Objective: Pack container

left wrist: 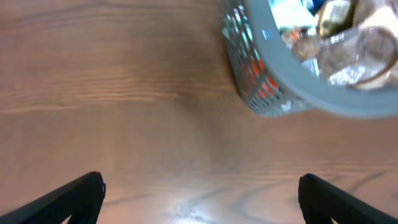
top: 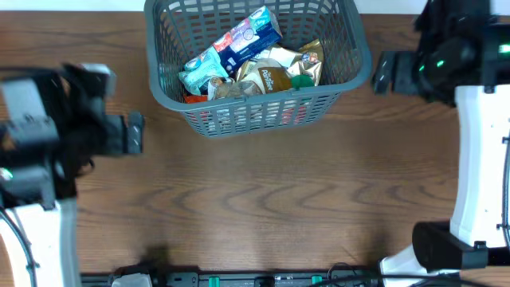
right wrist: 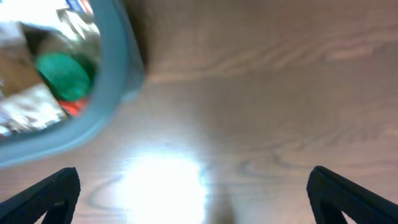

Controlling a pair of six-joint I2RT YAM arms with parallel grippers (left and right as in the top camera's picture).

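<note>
The container (top: 259, 112), a dark grey lattice basket, stands at the back middle of the wooden table and holds several snack packets, among them a blue-and-white one (top: 235, 44) and a gold one (top: 275, 76). My left gripper (top: 135, 133) hovers left of it, open and empty. My right gripper (top: 382, 72) hangs just off its right side, also open and empty. In the left wrist view the container (left wrist: 292, 68) lies upper right, the gripper (left wrist: 202, 193) over bare wood. The right wrist view shows the container (right wrist: 109, 93) at upper left and the gripper (right wrist: 193, 193) above a glare patch.
Bare wood-grain table (top: 263, 199) stretches in front of the container. The right arm's white base (top: 446, 243) stands at the front right, the left arm's body (top: 36, 159) at the left edge. A black rail with cables (top: 239, 279) runs along the front edge.
</note>
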